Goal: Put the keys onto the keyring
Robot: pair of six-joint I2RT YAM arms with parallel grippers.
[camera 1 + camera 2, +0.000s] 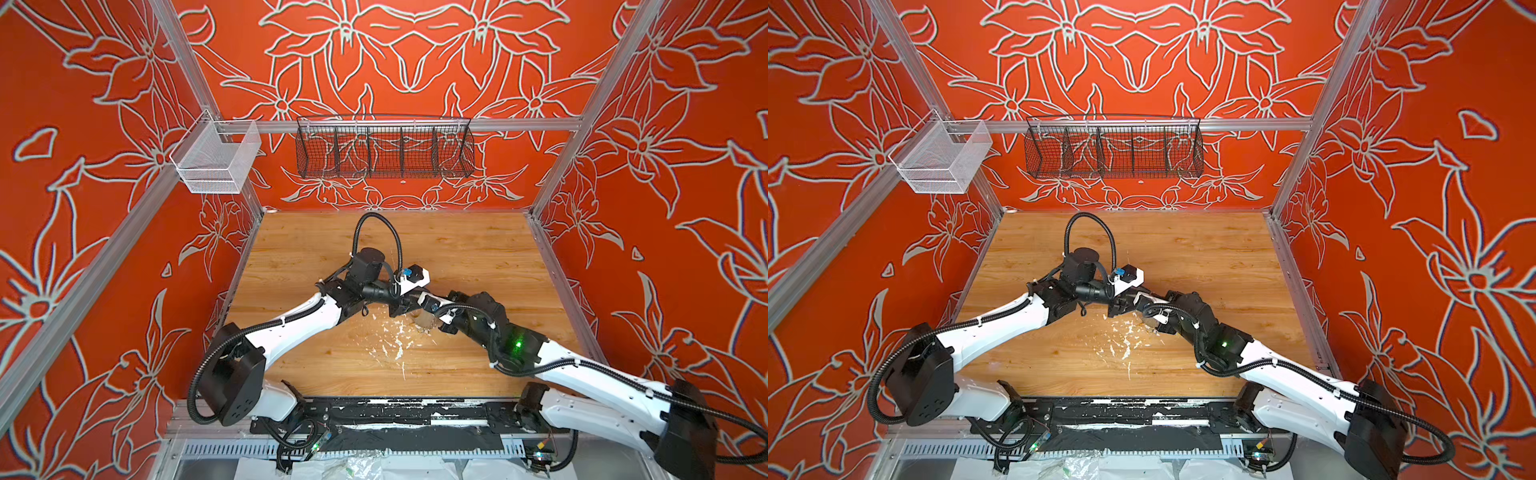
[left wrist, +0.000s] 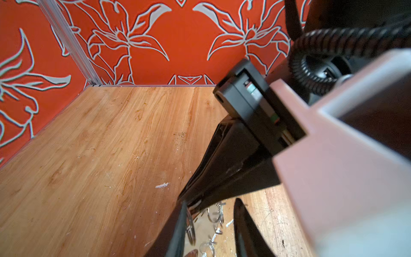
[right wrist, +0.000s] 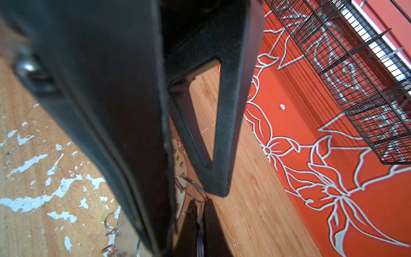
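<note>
— While both arms are leaning in over the middle of the table [image 1: 478, 249], where is the keyring [image 3: 179, 160] sitting?

— It is lying there between them, just behind the white flecks [image 1: 392, 345] on the wood, and it is poking up between the fingers of the left gripper [image 2: 211, 204].

— Is that gripper clamping it?

— I cannot tell. Its jaws are standing partly apart, with the keyring's edge lying against one finger [image 2: 180, 229] and the split rings [image 2: 214, 214] showing in the gap.

— And the right gripper [image 3: 200, 203]?

— It is pinching nearly closed on a blue key tag [image 3: 200, 241], and its tips are pointing at one wire split ring beside the keyring's rim.
</note>
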